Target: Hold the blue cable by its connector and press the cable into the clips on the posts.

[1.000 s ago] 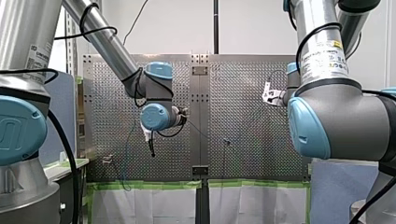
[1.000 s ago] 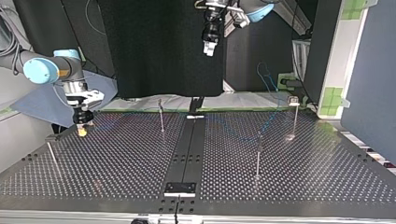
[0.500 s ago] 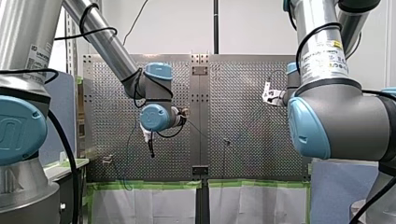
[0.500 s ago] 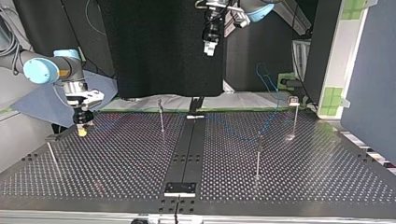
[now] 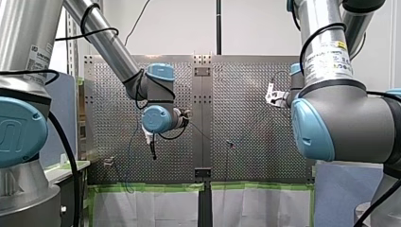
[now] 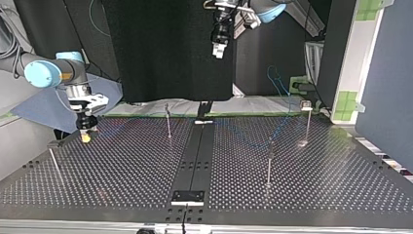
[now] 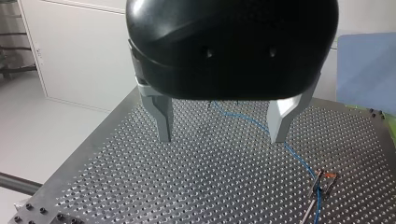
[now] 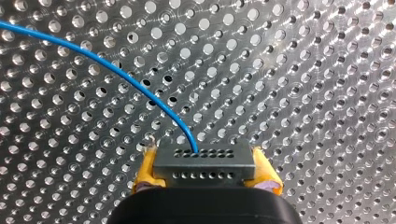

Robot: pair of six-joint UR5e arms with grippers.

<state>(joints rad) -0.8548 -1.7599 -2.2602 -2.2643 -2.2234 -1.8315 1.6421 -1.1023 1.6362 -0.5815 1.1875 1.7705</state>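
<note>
Pinches the thin blue cable's [image 8: 95, 57] grey, hole-rowed connector [image 8: 204, 161] between my right gripper's [image 8: 204, 173] yellow pads [image 8: 145, 169], seemingly routes it through one clip [image 7: 323, 178], spreads my left gripper's [image 7: 221, 137] metal fingers [image 7: 163, 116] wide, empty.

We work in a robotics lab. Our left arm [image 5: 106, 45] and right arm [image 5: 331, 109], both industrial, reach over a perforated metal table [image 6: 122, 165] set with thin posts [image 6: 269, 165]. A black screen [image 6: 170, 48] backs it, green tape [image 5: 146, 187] edges white sheeting [image 5: 146, 208], and plain white cabinet doors [image 7: 79, 51] stand nearby.
</note>
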